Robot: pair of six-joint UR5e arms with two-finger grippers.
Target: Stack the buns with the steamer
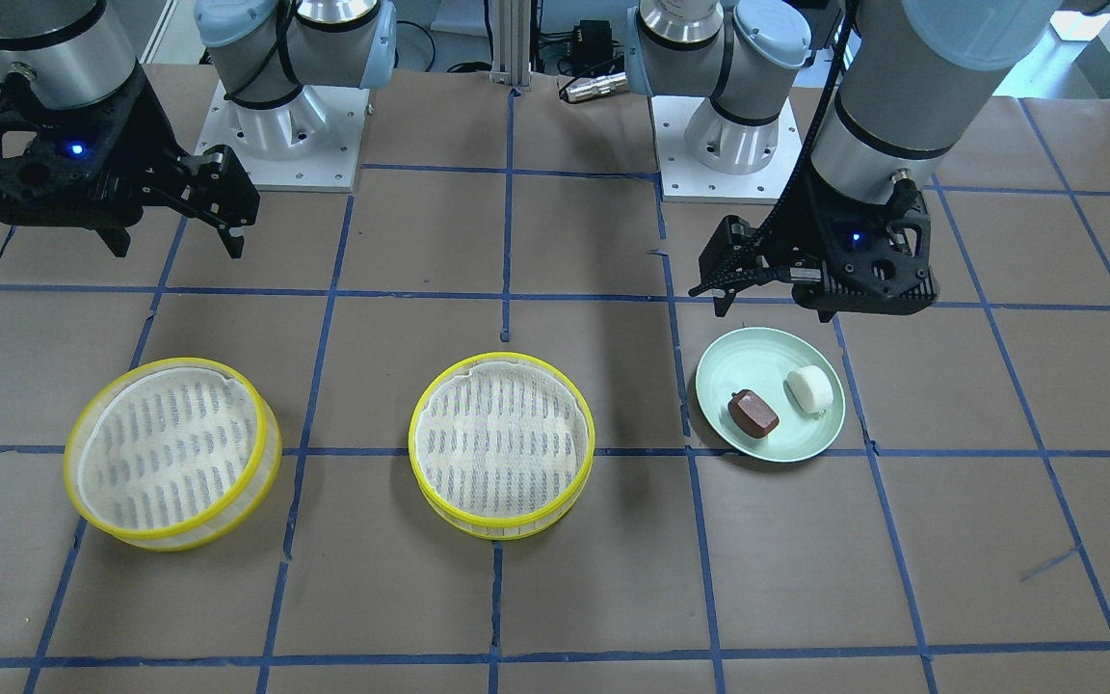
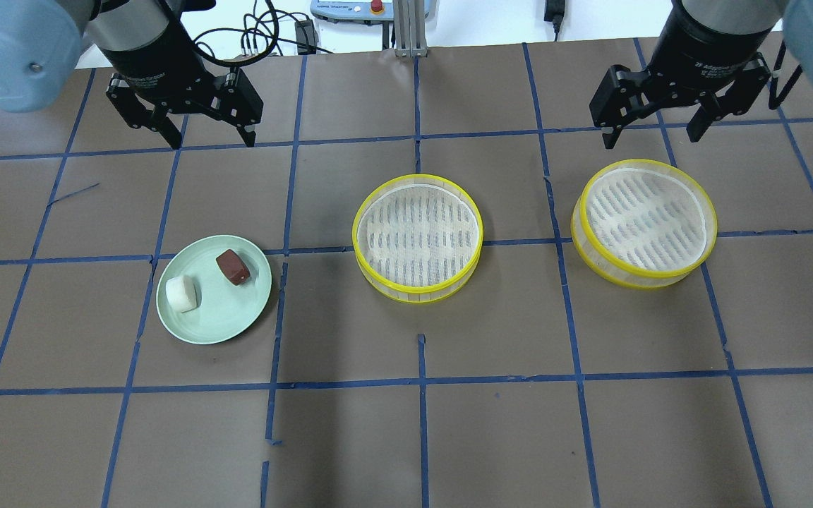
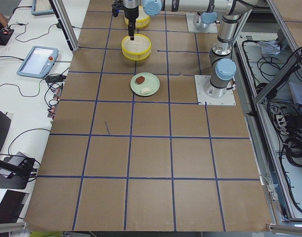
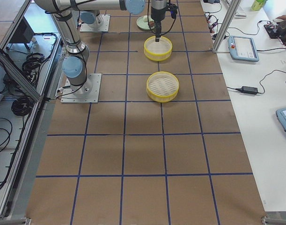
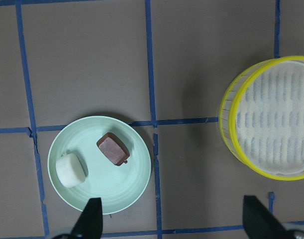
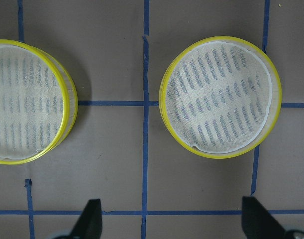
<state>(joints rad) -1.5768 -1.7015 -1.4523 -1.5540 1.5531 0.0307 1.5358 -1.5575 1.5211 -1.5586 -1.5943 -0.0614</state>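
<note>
Overhead, both arms hang above a brown papered surface [image 2: 491,423] gridded in blue tape, with no step of the stacking yet begun. The left end effector [image 2: 213,143] is spread wide and empty, poised beyond a pale green plate [image 2: 216,331] on which both buns lie: the white bun [image 2: 182,293] near the plate's left rim and the reddish-brown bun [image 2: 233,267] just beside it, apart and not touching. That placement seems to give the left arm the job of lifting them. The right end effector [image 2: 651,141], equally spread and holding nothing, hovers past the far edge of the right steamer [image 2: 645,222], while the middle steamer [image 2: 417,238] sits between the plate and its twin, within reach of both arms. Both yellow-rimmed baskets stand open side up and empty, apparently so that one can take a bun and the other be set on top. Each wrist camera catches only two dark fingertips at its lower edge, and the left one crops the middle steamer at the frame's right side. From the table ends, the buns are mere specks, and an arm covers part of the farther basket.
</note>
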